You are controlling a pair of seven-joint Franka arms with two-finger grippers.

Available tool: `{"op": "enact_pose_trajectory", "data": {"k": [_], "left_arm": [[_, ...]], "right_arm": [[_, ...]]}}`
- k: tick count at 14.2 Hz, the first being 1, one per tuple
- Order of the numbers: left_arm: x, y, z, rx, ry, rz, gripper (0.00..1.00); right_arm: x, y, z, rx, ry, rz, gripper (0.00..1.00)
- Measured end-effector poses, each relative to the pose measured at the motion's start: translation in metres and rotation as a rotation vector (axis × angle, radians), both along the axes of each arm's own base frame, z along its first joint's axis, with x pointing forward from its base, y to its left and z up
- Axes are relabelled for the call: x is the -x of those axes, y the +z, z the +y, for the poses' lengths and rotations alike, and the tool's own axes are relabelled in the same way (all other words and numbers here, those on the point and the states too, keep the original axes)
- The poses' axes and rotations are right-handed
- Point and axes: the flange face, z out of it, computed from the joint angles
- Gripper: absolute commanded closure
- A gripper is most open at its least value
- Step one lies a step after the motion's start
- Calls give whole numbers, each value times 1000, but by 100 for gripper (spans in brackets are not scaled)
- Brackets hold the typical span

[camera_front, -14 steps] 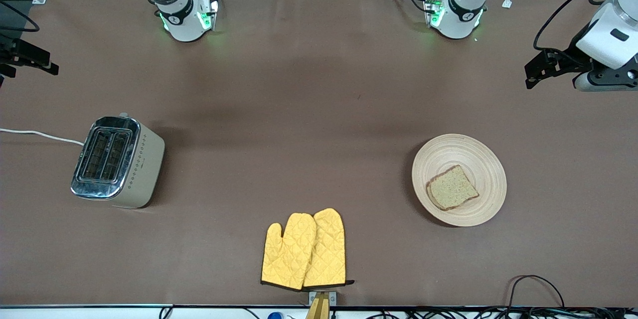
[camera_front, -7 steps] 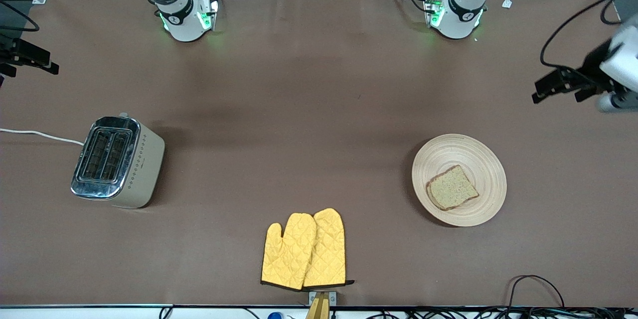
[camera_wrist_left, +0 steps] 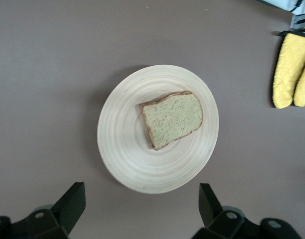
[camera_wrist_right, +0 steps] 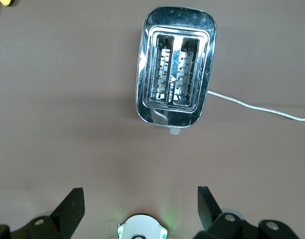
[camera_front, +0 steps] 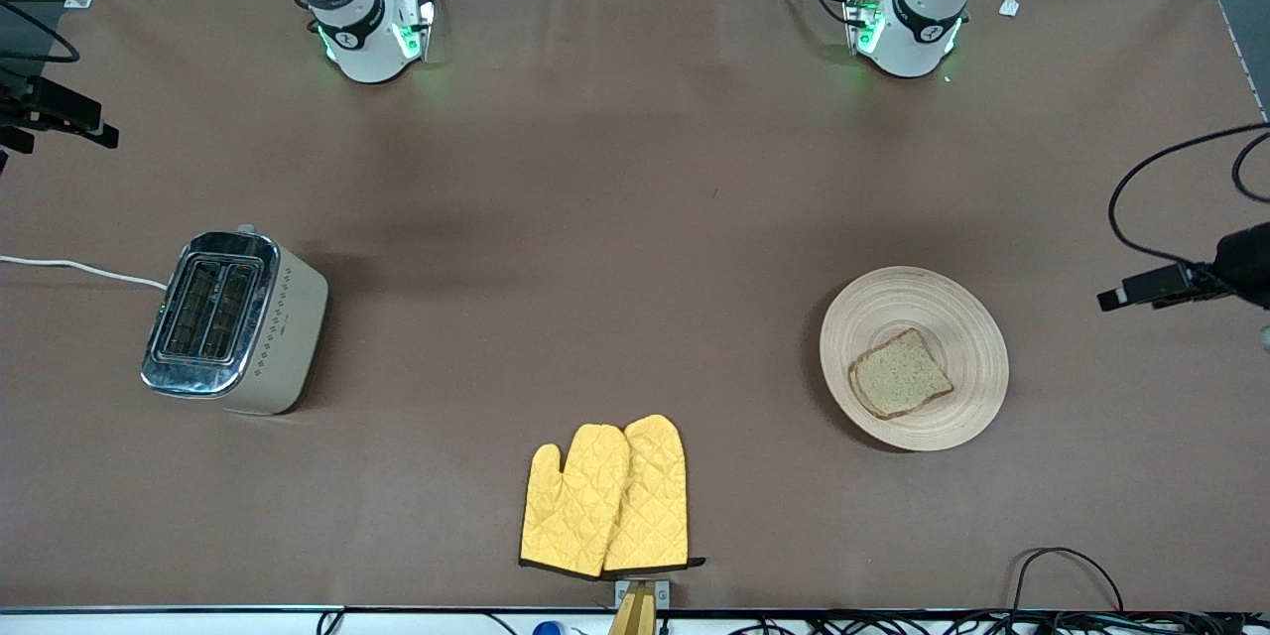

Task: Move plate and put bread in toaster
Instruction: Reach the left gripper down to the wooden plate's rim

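The light-wood plate [camera_front: 957, 313] lies toward the left arm's end of the table with the slice of brown bread [camera_front: 900, 374] on it. In the left wrist view the plate [camera_wrist_left: 122, 144] and bread [camera_wrist_left: 172, 119] lie below my left gripper [camera_wrist_left: 141, 206], which is open and empty, high up. In the front view my left gripper [camera_front: 1156, 288] shows partly at the picture's edge, over the table beside the plate. The toaster [camera_front: 233, 322] stands toward the right arm's end, both slots empty. My right gripper [camera_wrist_right: 140, 209] is open and empty, high above the toaster [camera_wrist_right: 175, 67], and waits [camera_front: 60, 114].
A pair of yellow oven mitts [camera_front: 605, 496] lies near the table's front edge in the middle; it also shows in the left wrist view [camera_wrist_left: 291, 69]. The toaster's white cord [camera_front: 79, 268] runs off the table's end. Cables [camera_front: 1067, 566] lie along the front edge.
My left hand has moved down the front view, from over the table's corner near its base to beside the plate. The right arm, plate, bread and toaster have not moved.
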Motion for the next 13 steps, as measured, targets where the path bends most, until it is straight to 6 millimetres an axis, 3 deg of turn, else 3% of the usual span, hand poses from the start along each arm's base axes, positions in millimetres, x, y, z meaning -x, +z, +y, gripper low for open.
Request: {"op": "enact_pose_trajectory", "data": {"k": [3, 6, 10, 13], "left_arm": [[-12, -67, 21, 85, -28, -9, 0], [-16, -122, 25, 175, -49, 10, 2], [-18, -187, 31, 256, -99, -22, 11], [-14, -221, 44, 296, -107, -31, 20]], "right_arm": [[0, 0, 0, 0, 0, 0, 0], [0, 0, 0, 0, -1, 0, 0], [0, 0, -1, 0, -2, 1, 0], [0, 0, -1, 0, -2, 1, 0]]}}
